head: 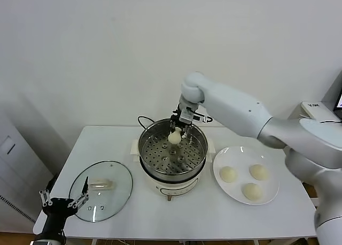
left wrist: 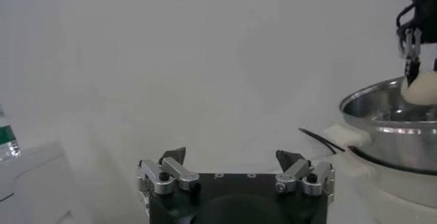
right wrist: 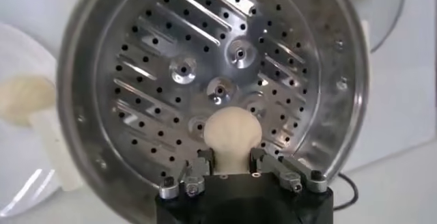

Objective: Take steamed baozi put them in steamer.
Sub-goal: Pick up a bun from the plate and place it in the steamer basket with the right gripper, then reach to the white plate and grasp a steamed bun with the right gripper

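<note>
We seem to be in a test room staged as a kitchen corner: a plain white counter [head: 160,213] stands against a bare white wall [head: 107,53], carrying only an electric steamer [head: 172,154], its glass lid [head: 101,190] and a white plate [head: 270,194] of buns [head: 228,174].

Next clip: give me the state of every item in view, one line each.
Steamer: lid off, basket floor bare.
Lid: lying on the table, left of the steamer.
Bun: between the right hand's fingers, over the steamer's basket floor.
Plate: three buns on it.
Left hand: open, idle at the table's left edge.
</note>
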You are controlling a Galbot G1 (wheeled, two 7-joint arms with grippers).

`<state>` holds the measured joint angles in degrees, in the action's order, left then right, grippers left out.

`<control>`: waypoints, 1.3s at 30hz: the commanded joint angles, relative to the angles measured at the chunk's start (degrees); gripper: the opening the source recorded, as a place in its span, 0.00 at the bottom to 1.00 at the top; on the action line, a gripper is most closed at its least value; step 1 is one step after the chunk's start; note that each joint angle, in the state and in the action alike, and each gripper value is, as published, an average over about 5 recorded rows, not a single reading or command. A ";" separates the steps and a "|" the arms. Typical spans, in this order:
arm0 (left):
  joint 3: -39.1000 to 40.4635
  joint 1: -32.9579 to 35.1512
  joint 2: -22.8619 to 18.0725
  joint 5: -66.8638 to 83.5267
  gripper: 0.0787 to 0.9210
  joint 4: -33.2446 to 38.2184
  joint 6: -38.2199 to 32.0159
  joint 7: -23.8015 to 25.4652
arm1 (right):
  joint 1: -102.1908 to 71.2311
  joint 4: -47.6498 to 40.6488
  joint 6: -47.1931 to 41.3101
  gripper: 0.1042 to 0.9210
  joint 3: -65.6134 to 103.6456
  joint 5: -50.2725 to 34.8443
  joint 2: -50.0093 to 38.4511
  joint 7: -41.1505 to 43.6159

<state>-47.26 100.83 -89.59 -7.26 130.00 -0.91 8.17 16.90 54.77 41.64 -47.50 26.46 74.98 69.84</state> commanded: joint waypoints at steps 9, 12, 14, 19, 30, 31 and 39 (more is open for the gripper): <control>-0.57 1.13 -0.35 0.25 0.88 0.41 -0.49 0.13 | -6.04 -5.44 5.55 0.67 8.29 13.12 4.23 -3.33; -0.57 1.38 -0.45 0.14 0.88 0.47 -0.57 0.13 | -5.87 -4.94 5.40 0.78 8.82 12.40 4.03 -3.27; -0.61 1.62 -0.47 0.11 0.88 0.58 -0.63 0.13 | -4.81 -4.24 4.72 0.84 8.77 9.48 3.45 -2.48; -0.64 1.99 -0.80 0.05 0.88 0.54 -1.19 0.20 | 2.32 -1.86 -3.19 0.88 5.75 -8.28 -0.62 0.72; -0.72 1.17 -0.62 0.61 0.88 0.55 -2.24 0.31 | 23.41 -0.88 -43.39 0.88 -21.43 -51.88 -21.35 1.91; -0.60 1.03 -0.58 0.62 0.88 0.62 -2.22 0.29 | 23.10 -1.52 -44.56 0.88 -22.05 -51.64 -22.65 2.51; 0.76 0.22 -0.84 0.00 0.88 0.96 -1.89 0.24 | 11.37 5.19 -46.16 0.88 -20.27 -42.94 -36.10 1.52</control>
<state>-46.99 101.28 -90.40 -7.13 130.94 -2.69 8.45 30.03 56.74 5.46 -63.11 -10.84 50.65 70.97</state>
